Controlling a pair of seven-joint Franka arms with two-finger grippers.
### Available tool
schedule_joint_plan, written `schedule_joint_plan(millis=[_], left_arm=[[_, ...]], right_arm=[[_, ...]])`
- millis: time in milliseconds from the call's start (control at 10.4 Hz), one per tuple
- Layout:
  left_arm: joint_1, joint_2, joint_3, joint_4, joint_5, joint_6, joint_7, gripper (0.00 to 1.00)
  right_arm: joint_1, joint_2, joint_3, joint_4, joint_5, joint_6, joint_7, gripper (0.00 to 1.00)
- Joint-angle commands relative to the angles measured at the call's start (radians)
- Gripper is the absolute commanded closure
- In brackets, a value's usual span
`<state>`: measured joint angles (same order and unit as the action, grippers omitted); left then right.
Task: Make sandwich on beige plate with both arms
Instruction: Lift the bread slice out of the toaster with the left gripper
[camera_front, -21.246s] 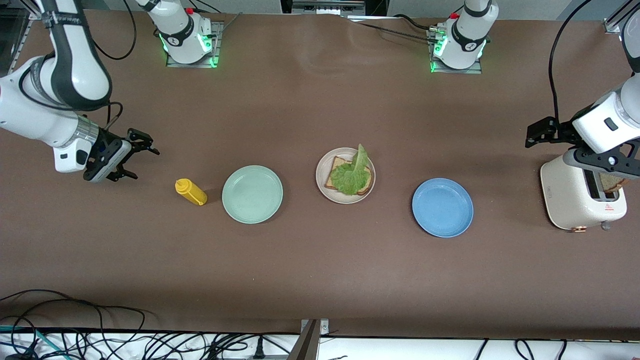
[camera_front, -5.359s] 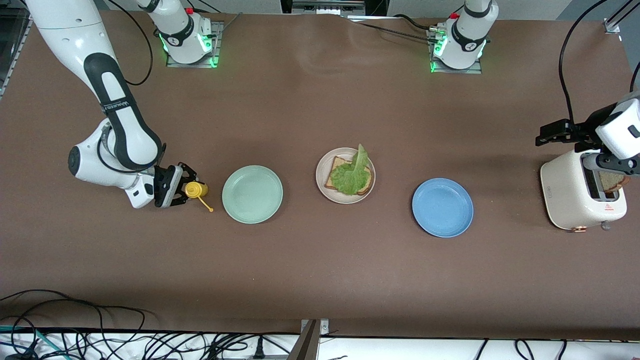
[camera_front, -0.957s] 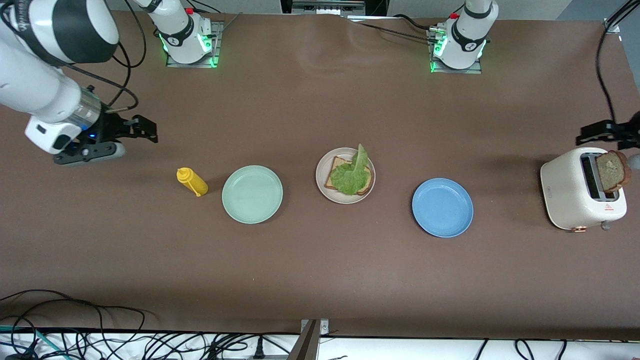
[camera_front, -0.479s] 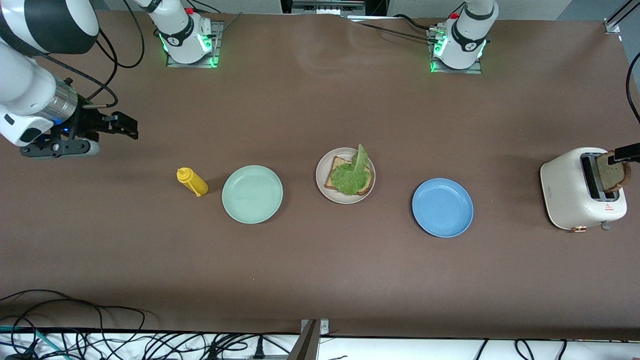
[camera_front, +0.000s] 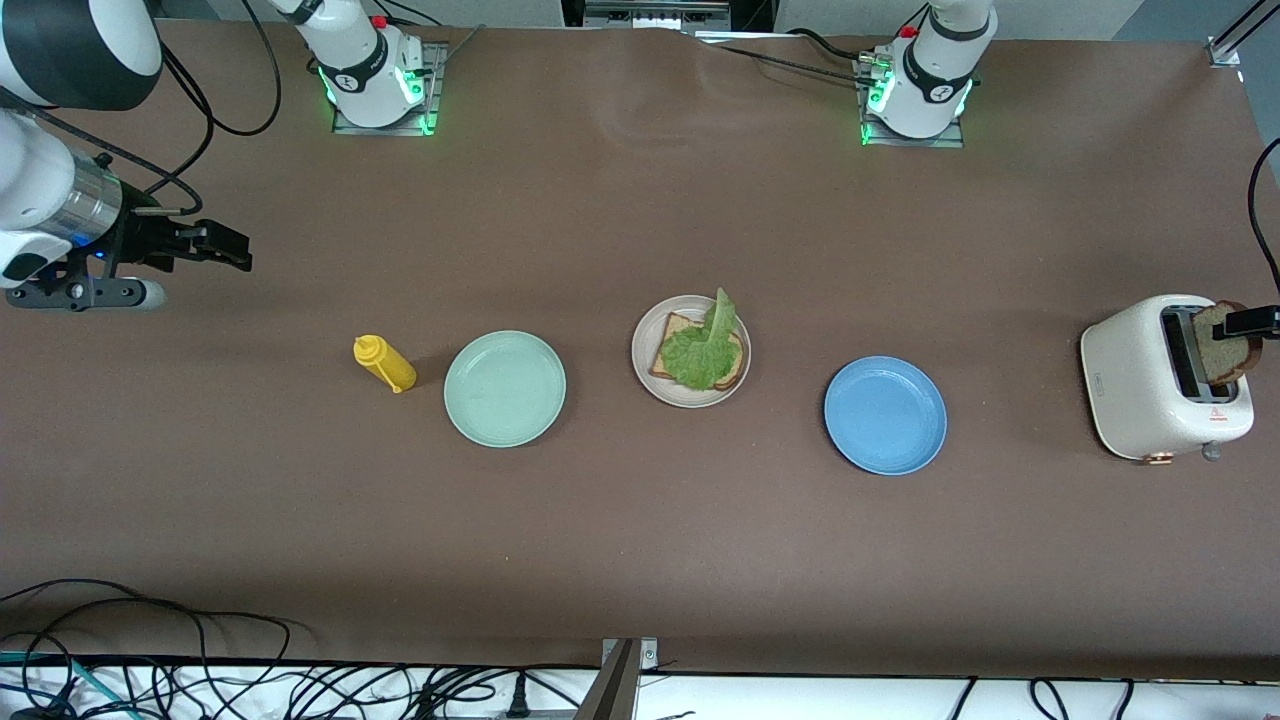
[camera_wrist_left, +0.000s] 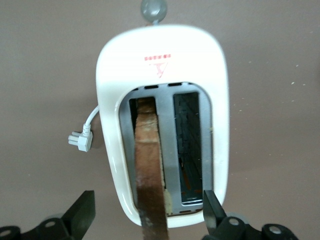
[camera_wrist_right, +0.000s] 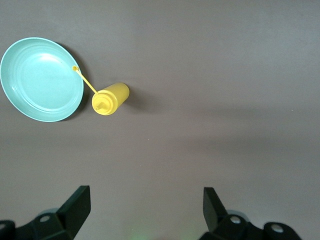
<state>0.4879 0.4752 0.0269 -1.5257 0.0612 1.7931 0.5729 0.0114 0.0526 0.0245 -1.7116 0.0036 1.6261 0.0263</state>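
At the middle of the table sits the beige plate (camera_front: 690, 397), holding one slice of brown bread (camera_front: 670, 331) with a ruffled lettuce leaf (camera_front: 700, 355) on top; no second slice covers it, so the sandwich is unfinished. Beside it toward the right arm's end lie a mint green plate (camera_front: 505, 388) and then a yellow squeeze bottle (camera_front: 385, 363), which is tipped on its side. Toward the left arm's end lie a blue plate (camera_front: 885, 415), slightly nearer the front camera, and then, well apart from it, a cream toaster (camera_front: 1135, 380). A second bread slice (camera_front: 1222, 345) stands in one of the toaster's slots, rising out of it. The left claw (camera_wrist_left: 147, 196) hangs directly over the toaster, released, with its fingers (camera_wrist_left: 82, 210) spread on either side of the slice and not touching it. The right claw (camera_wrist_right: 145, 192) hovers over bare table at the right arm's end, above and away from the yellow bottle. It is also released, its fingers wide apart with nothing between them.
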Motion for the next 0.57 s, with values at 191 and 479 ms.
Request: schedule_joint_plan(millis=[191,479], left_arm=[[0.028,0.023,-0.010,0.021,-0.062,-0.093,-0.071,1.00],[0.028,0.016,-0.010,0.033,-0.086,-0.110,-0.104,1.00]], right_arm=[[-0.028,0.003,-0.005,0.036,-0.045,-0.020,0.003,0.00],[-0.025,0.009,0.005,0.044,-0.060,-0.018,0.015,0.00]])
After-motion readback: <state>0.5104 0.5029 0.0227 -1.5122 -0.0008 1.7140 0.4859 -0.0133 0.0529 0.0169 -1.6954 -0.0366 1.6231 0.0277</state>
